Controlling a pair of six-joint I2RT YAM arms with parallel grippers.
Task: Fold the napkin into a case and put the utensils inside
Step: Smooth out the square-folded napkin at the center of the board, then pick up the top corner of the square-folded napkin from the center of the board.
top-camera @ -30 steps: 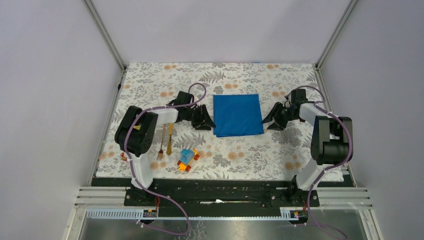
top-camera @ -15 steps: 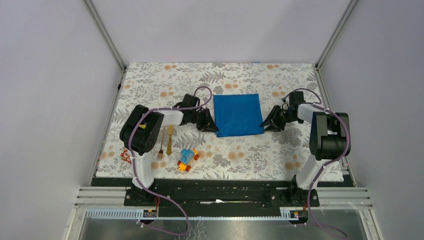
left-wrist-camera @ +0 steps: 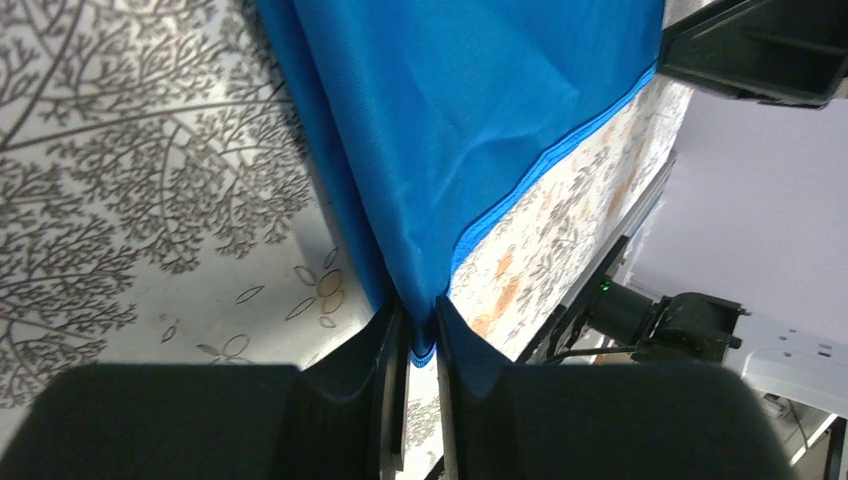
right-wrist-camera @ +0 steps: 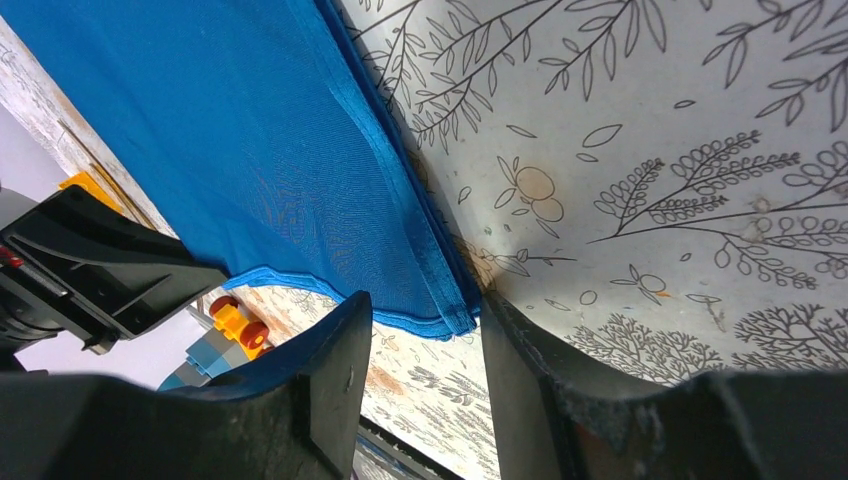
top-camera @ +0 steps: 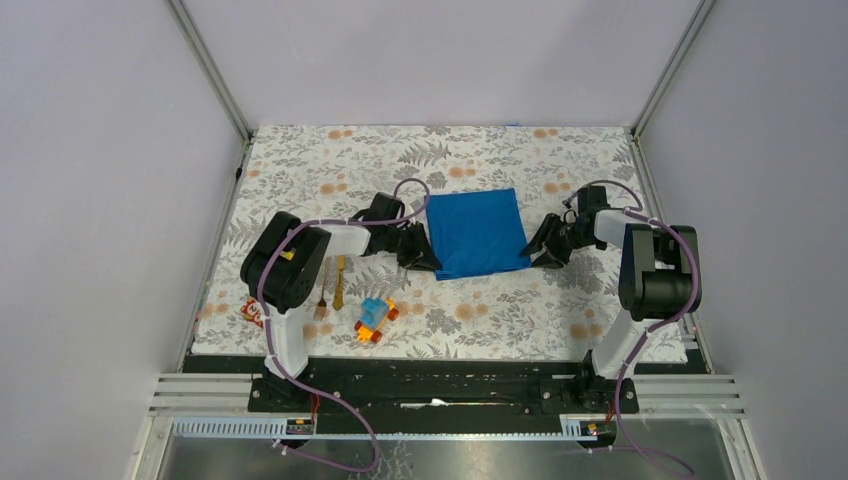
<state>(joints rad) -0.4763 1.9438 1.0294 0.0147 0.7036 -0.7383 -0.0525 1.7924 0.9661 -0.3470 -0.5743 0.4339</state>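
Centrally on the tabletop (top-camera: 300, 170) lies the napkin (top-camera: 478, 232). Left gripper (left-wrist-camera: 418, 310): jaws clamped on its near-left corner. Right gripper (right-wrist-camera: 425, 305): jaws apart, straddling the near-right corner; close them before lifting both corners level.

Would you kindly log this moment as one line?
step: fold napkin | left claw: shut on near-left corner | right claw: open, straddling near-right corner | fork, knife: not yet inside

Robotics laboratory test cell. Plain grey wall panels (top-camera: 440, 60) on aluminium frame posts (top-camera: 210, 70) enclose the floral-covered worktop (top-camera: 300, 170) from 9 to 3 o'clock; a black mounting rail (top-camera: 440, 385) lies at 6 o'clock.
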